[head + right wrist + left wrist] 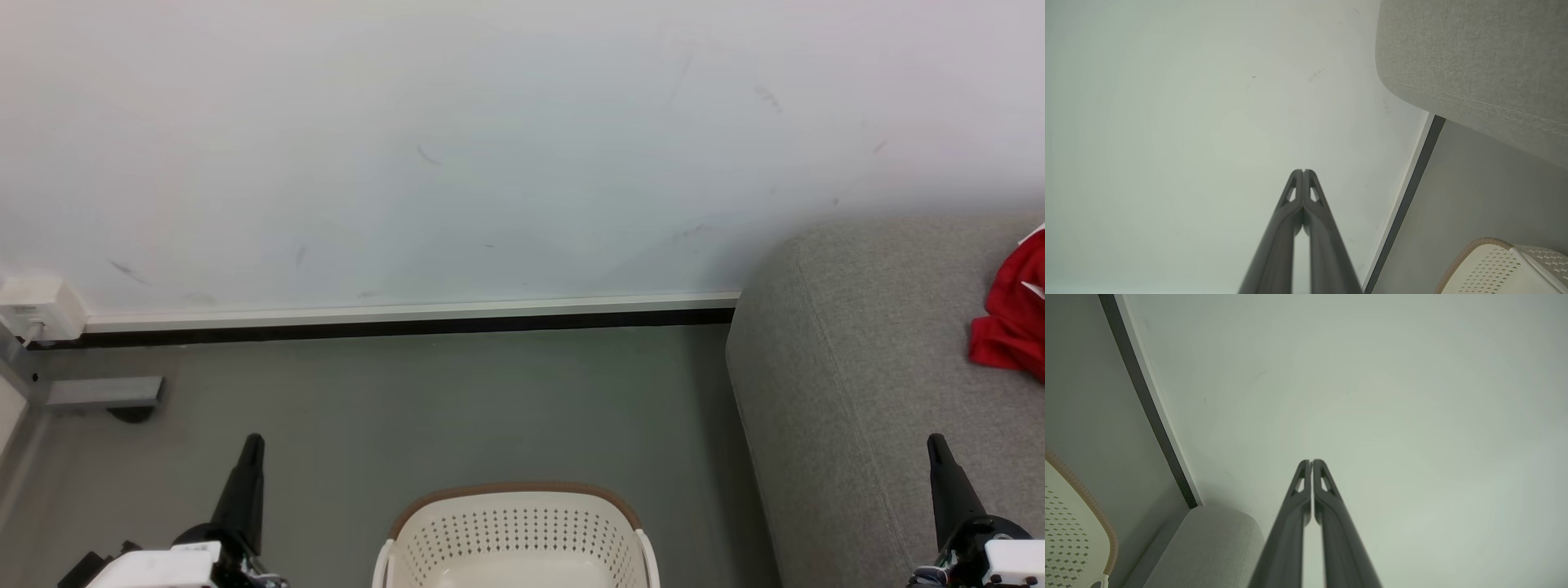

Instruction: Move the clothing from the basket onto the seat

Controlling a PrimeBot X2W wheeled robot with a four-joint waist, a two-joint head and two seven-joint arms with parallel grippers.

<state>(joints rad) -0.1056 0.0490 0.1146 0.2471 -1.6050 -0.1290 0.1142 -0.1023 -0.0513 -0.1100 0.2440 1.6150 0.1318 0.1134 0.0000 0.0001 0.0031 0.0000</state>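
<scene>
Clothing (pixel 1012 318) lies on the seat (pixel 857 367), well apart from the basket (pixel 514 531); my left gripper (pixel 254 443) and right gripper (pixel 936 443) are clenched empty, though a careless swing of mine might drag it off.

The left gripper (pixel 252 447) stands at the lower left of the head view. Its two long dark fingers are pressed together into one slim spike that points up and leans slightly to the right. Below it, the white left wrist housing (pixel 155 565) meets the bottom edge. The right gripper (pixel 937 447) mirrors it at the lower right, closed to a single point that leans slightly left above the white right wrist housing (pixel 1012 562). In the wrist views, the left fingers (pixel 1290 522) and the right fingers (pixel 1323 245) touch at their tips, with a narrow slit lower down.
</scene>
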